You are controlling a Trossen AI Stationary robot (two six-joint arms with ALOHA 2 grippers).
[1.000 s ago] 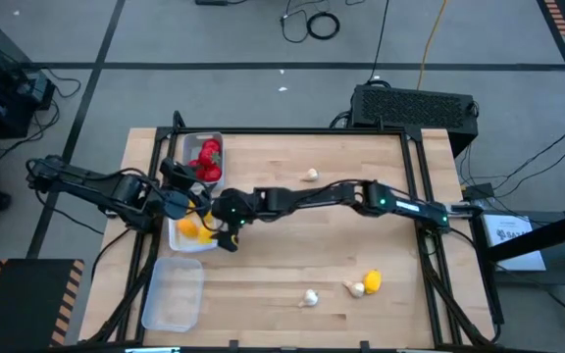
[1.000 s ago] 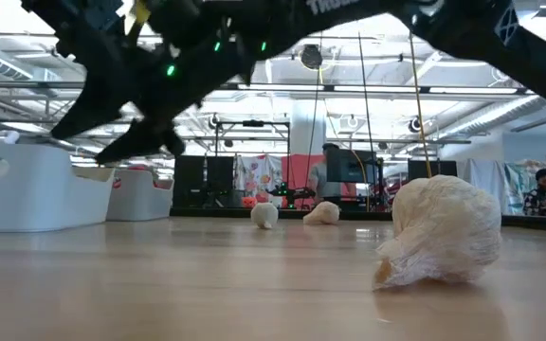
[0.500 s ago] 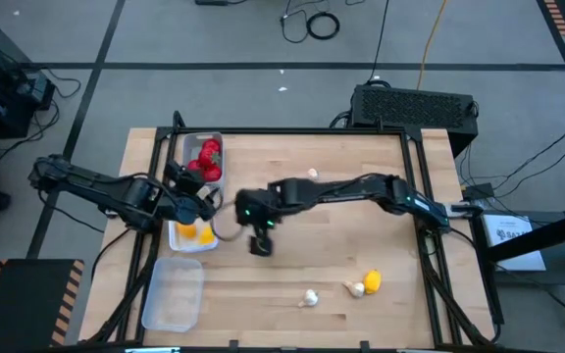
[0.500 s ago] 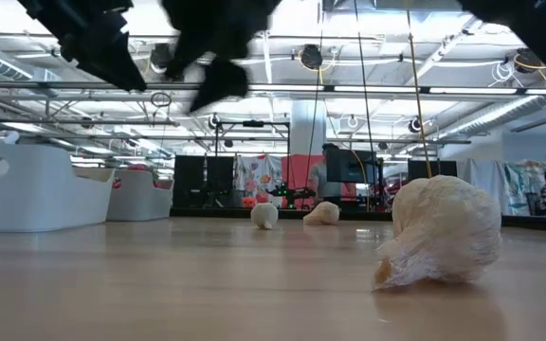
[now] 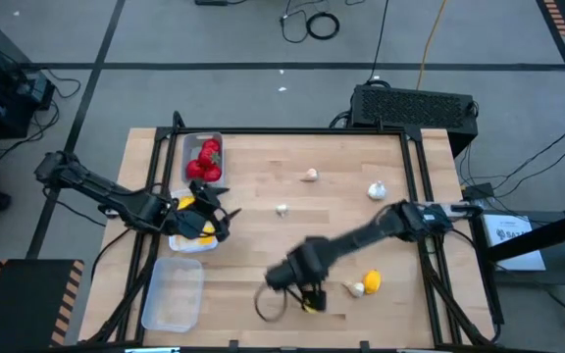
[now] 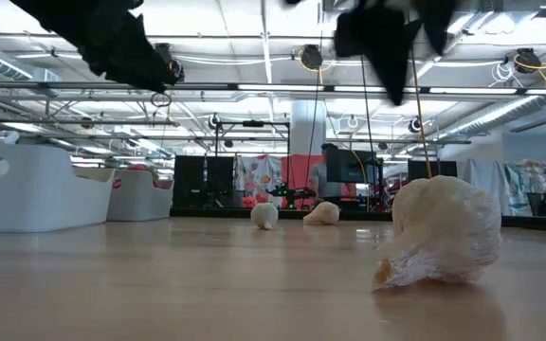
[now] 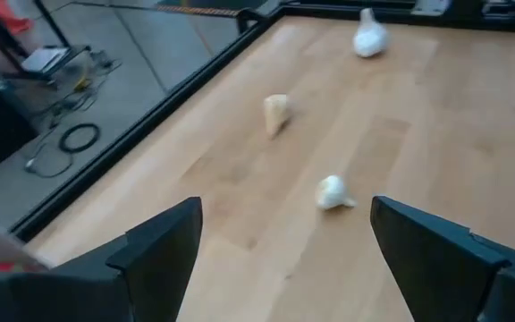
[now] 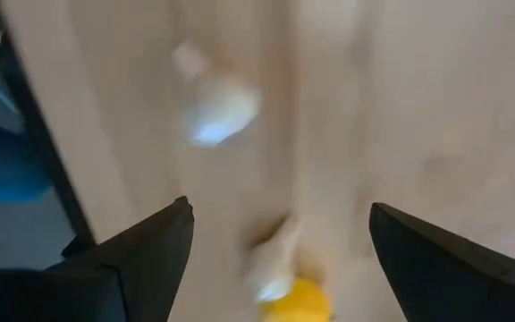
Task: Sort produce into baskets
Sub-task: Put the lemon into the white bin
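Wooden surface [image 5: 292,235]: my right claw [image 5: 307,297] wide open, empty, lower centre beside garlic bulbs [image 5: 355,288] and yellow piece [image 5: 371,281]. My left claw [image 5: 214,218] open, empty, over middle tray [image 5: 180,241], centre left.

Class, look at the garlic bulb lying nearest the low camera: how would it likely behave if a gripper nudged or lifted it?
The garlic bulb looks lumpy and lopsided, leaning on its side, so a nudge would probably make it wobble or pivot rather than roll straight. Its small size suggests it is light and would skid easily on the smooth wooden table. The bumpy surface may give fingers some grip.
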